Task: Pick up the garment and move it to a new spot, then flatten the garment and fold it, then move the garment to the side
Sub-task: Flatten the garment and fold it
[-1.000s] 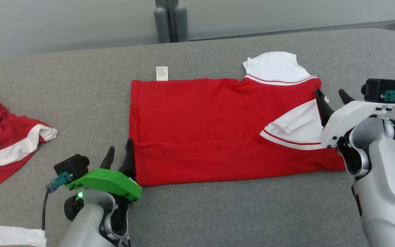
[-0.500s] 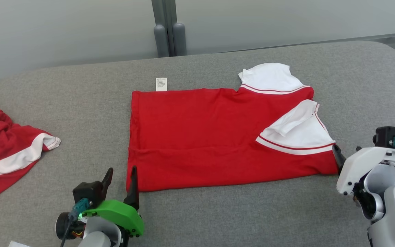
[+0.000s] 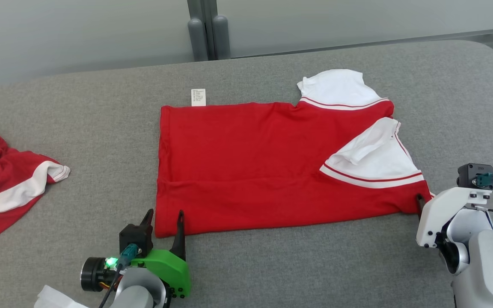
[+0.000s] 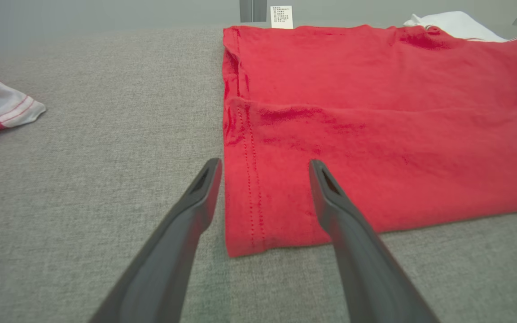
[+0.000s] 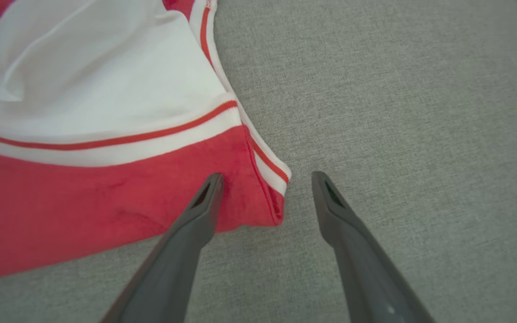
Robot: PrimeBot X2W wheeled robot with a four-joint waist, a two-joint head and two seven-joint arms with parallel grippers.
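Both the left gripper [image 4: 264, 162] and the right gripper [image 5: 267, 175] stand spread wide, empty. The folded red cloth shirt with white sleeves [image 3: 250, 162] lies flat (on grey woven upholstery [image 3: 101, 128]), one hem corner between the left fingers [image 4: 186, 224], its sleeve-side corner between the right fingers [image 5: 182, 242].

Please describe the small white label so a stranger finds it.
On the grey table lies a flat red shirt. The label sticks out from its far edge, near the left corner. Unlike the white sleeves, it is tiny and printed.
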